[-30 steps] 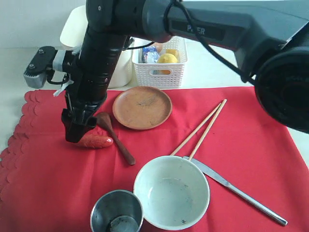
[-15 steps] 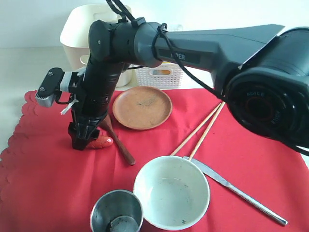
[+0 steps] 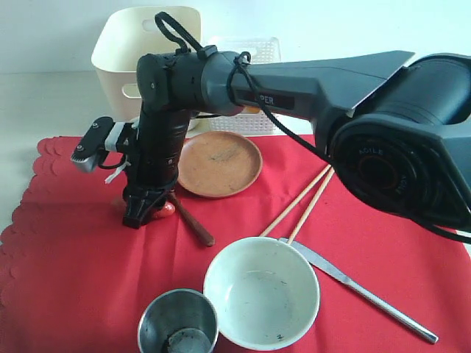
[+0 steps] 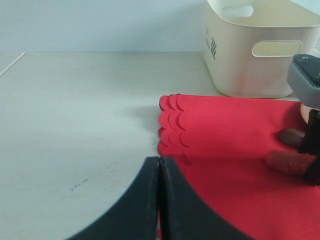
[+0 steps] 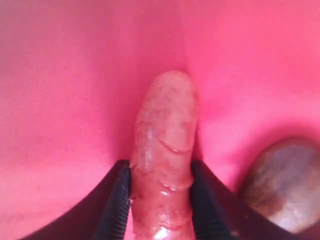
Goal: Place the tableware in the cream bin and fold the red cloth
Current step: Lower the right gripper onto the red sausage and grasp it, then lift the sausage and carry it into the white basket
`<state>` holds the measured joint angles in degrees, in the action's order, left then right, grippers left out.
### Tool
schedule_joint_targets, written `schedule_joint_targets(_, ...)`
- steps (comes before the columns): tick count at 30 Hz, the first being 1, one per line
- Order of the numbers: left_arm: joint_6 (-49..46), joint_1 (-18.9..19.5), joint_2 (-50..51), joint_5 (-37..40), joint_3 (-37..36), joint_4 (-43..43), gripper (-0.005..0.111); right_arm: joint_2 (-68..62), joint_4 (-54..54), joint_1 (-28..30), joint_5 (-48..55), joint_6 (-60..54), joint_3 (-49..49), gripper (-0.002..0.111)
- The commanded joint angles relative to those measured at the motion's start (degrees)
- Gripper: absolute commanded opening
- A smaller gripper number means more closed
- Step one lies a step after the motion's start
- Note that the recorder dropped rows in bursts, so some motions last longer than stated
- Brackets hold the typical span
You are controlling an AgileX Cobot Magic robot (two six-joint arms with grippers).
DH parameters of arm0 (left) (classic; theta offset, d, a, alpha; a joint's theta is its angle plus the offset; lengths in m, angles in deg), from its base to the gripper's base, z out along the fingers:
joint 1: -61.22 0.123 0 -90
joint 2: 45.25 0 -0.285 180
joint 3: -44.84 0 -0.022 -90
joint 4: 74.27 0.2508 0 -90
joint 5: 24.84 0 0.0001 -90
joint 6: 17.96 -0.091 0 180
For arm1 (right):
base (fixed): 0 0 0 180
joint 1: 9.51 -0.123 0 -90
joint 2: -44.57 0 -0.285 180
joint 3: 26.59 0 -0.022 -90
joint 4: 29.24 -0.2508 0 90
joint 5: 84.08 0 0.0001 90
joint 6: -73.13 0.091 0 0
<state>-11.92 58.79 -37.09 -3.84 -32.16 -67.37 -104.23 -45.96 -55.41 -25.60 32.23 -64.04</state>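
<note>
1. Exterior: my right end effector (image 3: 140, 215) grips the sausage (image 3: 163, 209). The plate (image 3: 221, 162), spoon (image 3: 195, 226), bowl (image 3: 261, 293) and cup (image 3: 178, 320) lie on the red cloth (image 3: 73, 265), outside the cream bin (image 3: 140, 44).
2. Left wrist: my left end effector (image 4: 159, 167) is pressed shut and empty, near the cloth's scalloped edge.
3. Right wrist: the jaws pinch the sausage's sides. It looks soft and slick. The tableware looks stiff, so I would grip it by the rims, and the limp cloth by its corners.

One camera sits up high on the near side. It looks down over the cloth (image 3: 73, 279) toward the bin (image 3: 125, 51) at the back. The left wrist camera is low and looks across the table (image 4: 75, 125) at the cloth's wavy edge and that same bin. The right wrist camera is very close, right over the sausage (image 5: 162, 150). The left one sees the sausage too.
</note>
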Motion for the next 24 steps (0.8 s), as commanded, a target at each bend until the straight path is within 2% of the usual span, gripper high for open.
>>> schedule_joint_targets(1,0.15,0.17,-0.38,-0.18,-0.21,0.0,0.0,0.84,0.03,-0.05,0.29,8.88,-0.42,0.008)
schedule_joint_targets(3,0.15,0.17,-0.38,-0.18,-0.21,0.0,0.0,1.8,-0.4,-0.05,0.29,12.71,-0.42,0.0)
schedule_joint_targets(15,0.15,0.17,-0.38,-0.18,-0.21,0.0,0.0,12.33,-2.99,-0.05,0.29,17.24,-0.42,0.0)
schedule_joint_targets(19,0.15,0.17,-0.38,-0.18,-0.21,0.0,0.0,16.96,7.02,-0.05,-0.18,21.7,-0.42,0.0)
schedule_joint_targets(21,0.15,0.17,-0.38,-0.18,-0.21,0.0,0.0,18.96,18.65,0.08,-1.01,29.92,-0.42,0.0)
schedule_joint_targets(24,0.15,0.17,-0.38,-0.18,-0.21,0.0,0.0,19.83,28.13,2.05,-2.09,38.93,-0.42,0.0)
